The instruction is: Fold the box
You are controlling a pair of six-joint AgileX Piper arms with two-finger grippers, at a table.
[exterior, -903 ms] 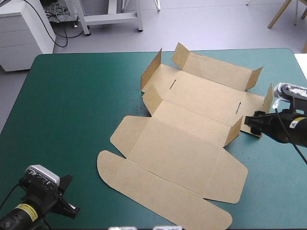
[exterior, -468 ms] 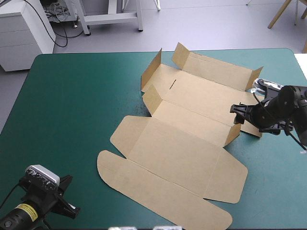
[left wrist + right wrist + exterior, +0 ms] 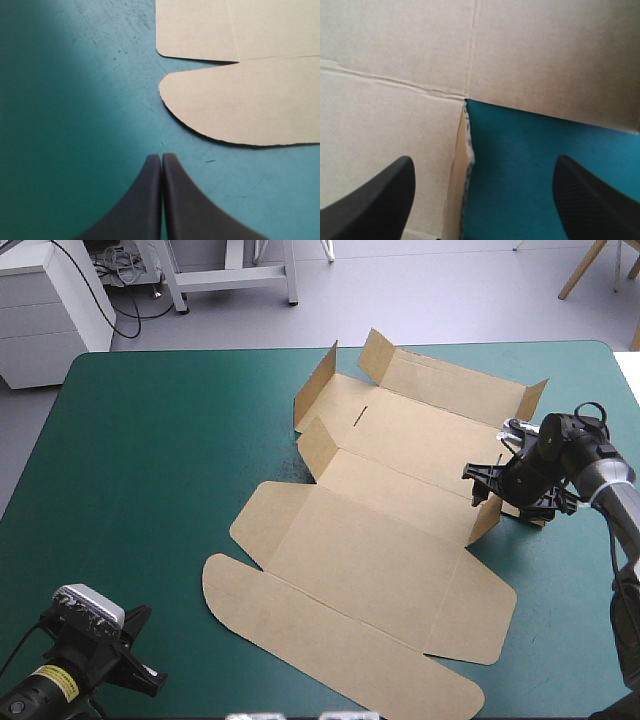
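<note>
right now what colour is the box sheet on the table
Plain brown, unprinted board; the box shows best in the high view.

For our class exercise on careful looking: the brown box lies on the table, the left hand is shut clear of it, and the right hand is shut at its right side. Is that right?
Not quite: the right hand is open, not shut; the right wrist view shows it spread wide at the edge of the box. The left hand is indeed shut, clear of the box.
</note>
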